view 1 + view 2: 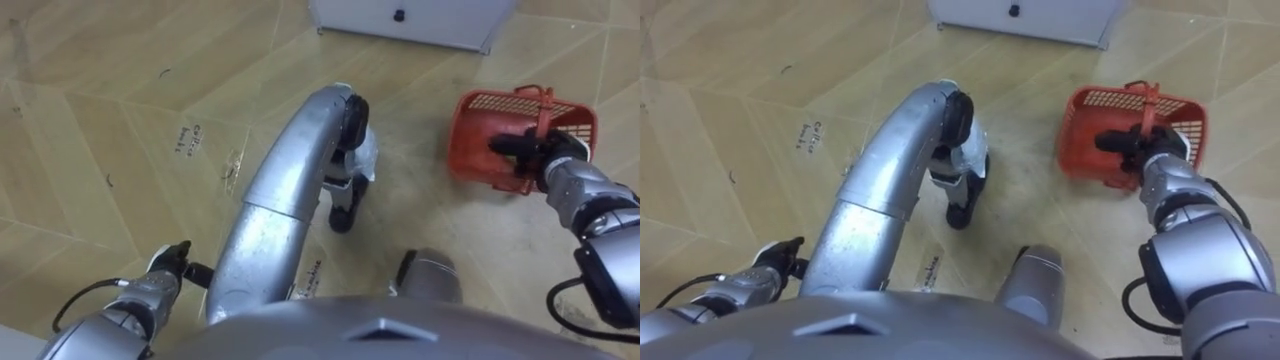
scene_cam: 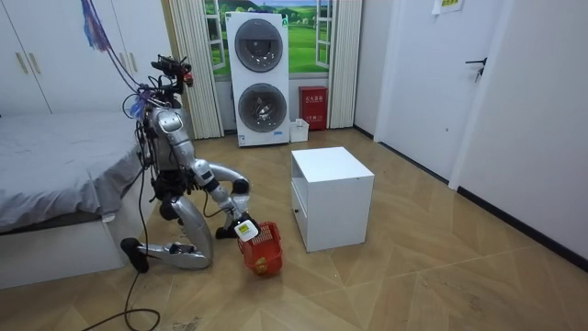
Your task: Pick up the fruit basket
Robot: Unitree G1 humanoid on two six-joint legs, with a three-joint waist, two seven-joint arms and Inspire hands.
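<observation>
Fruit basket (image 1: 475,140), of red plastic mesh, sits tipped at floor level just beside the white cabinet (image 2: 331,193), held by the right hand (image 1: 530,150). That hand's dark fingers are curled round the basket's raised handle, covering part of the rim and the inside. What lies in the basket is hard to make out. Whether its underside touches the wooden floor (image 1: 100,100) or hangs just clear of it cannot be told.

In the eye views the cabinet is cut off at the top edge. The room view shows the robot kneeling between the bed (image 2: 55,165) and the cabinet, with stacked washing machines (image 2: 262,78) against the far wall.

The right arm reaches forward and down to the basket. The left hand (image 1: 170,265) hangs low beside the thigh, and its fingers are spread wide open.
</observation>
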